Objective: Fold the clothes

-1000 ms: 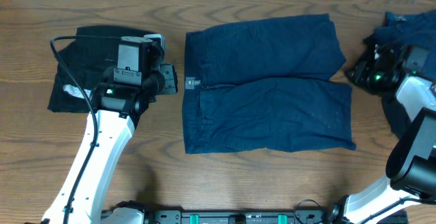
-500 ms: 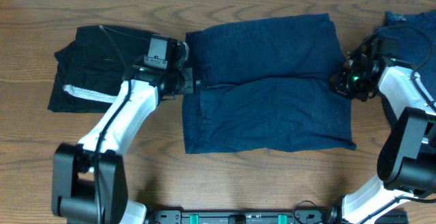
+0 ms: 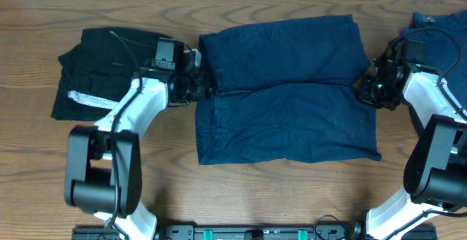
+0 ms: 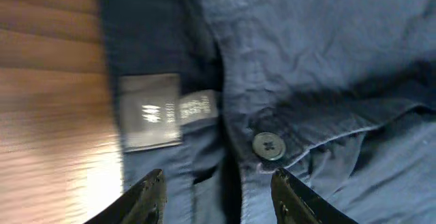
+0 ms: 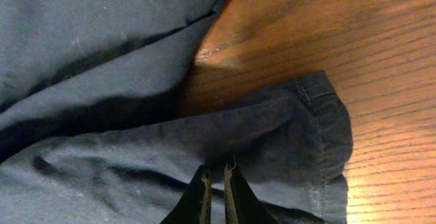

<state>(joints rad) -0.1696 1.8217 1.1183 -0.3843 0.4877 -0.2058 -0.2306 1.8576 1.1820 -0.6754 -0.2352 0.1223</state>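
A pair of navy shorts (image 3: 288, 90) lies spread flat in the middle of a wooden table (image 3: 44, 167), waistband to the left and both legs pointing right, one leg above the other in the overhead view. To the left, well apart from the shorts' legs but near the waistband, lies a black garment (image 3: 102, 65) with a whitish-grey band (image 3: 91, 100) along its lower edge. At the far right edge lies another navy garment (image 3: 441, 28), partly out of view. The left gripper (image 3: 201, 88) sits at the shorts' waistband, where the two legs meet. Its wrist camera shows its claw (image 4: 218, 183) spread apart over the cloth, with a grey sewn-in label (image 4: 150, 112) and a round dark button (image 4: 268, 145) just ahead of the fingers. The right gripper (image 3: 363, 90) sits at the opposite side, at the leg hems. Its wrist camera shows its claw (image 5: 216, 176) pressed almost together, tips meeting the cloth of the lower leg beside its stitched hem; whether cloth is nipped between them cannot be told.
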